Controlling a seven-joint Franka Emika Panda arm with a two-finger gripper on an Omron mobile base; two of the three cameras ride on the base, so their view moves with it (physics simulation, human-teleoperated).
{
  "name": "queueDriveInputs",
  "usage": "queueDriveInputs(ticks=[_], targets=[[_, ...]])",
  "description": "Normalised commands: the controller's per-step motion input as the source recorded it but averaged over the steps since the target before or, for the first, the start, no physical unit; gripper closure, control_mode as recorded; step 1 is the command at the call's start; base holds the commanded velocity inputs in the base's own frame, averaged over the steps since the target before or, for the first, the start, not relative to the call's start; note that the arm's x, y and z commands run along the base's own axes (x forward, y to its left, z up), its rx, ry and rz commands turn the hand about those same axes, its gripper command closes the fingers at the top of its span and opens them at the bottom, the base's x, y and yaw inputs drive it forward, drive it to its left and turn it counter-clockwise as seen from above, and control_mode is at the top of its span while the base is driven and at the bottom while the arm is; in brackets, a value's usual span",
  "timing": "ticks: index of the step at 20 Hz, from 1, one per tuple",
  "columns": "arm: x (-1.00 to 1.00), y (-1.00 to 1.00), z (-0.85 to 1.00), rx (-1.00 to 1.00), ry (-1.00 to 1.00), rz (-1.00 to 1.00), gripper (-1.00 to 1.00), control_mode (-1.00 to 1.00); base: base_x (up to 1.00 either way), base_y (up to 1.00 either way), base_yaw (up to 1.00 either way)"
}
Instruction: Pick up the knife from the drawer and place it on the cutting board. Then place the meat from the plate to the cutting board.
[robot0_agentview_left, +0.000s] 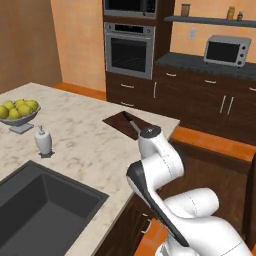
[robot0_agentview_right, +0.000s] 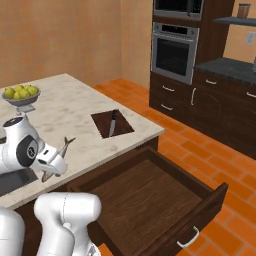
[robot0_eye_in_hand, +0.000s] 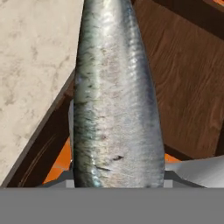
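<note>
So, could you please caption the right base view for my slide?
End effector holding the fish-shaped meat over the counter; knife on cutting board, drawer open.

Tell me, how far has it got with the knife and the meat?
Done: the knife lies on the cutting board, and the drawer stands open with nothing in it. In hand: the gripper holds the meat, a silvery fish, over the counter's edge. Left: setting it on the board.

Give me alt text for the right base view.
A white robot arm's gripper holds a small silvery-grey fish over a pale marble counter. Beyond it, a black-handled knife lies on a dark wooden cutting board; below, a wide dark brown drawer stands open.
</note>
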Motion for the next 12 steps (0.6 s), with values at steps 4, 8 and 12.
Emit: queueDriveInputs(ticks=[4, 8, 12], targets=[[0.61, -0.16, 0.95, 0.12, -0.06, -0.07, 1.0, -1.0, 0.0, 0.0, 0.0], [1.0, -0.01, 0.99, 0.09, -0.01, -0.08, 1.0, -1.0, 0.0, 0.0, 0.0], [1.0, 0.0, 0.58, 0.08, 0.01, 0.0, 1.0, -1.0, 0.0, 0.0, 0.0]])
